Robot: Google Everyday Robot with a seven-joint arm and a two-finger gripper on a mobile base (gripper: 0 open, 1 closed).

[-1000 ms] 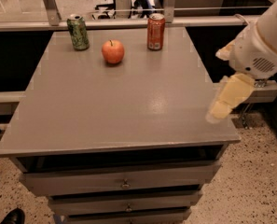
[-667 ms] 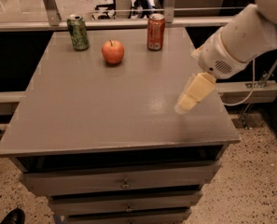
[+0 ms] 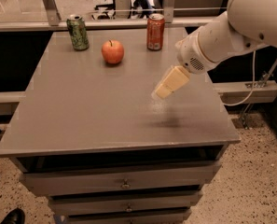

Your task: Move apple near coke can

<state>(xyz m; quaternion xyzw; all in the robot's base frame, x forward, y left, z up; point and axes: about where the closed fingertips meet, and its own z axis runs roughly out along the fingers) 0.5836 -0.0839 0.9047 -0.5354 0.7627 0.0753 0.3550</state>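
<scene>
The tool [image 3: 167, 86] is seen empty over the tabletop [image 3: 82, 111], its opening not discernible; the apple [image 3: 112, 52], judged firm and slick, is best gripped across its middle.

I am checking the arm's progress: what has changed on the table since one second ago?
The gripper moved left, from the right edge of the table to above its middle-right part, nearer the apple. It took hold of nothing. The apple, coke can and green can stayed in place at the back.
</scene>
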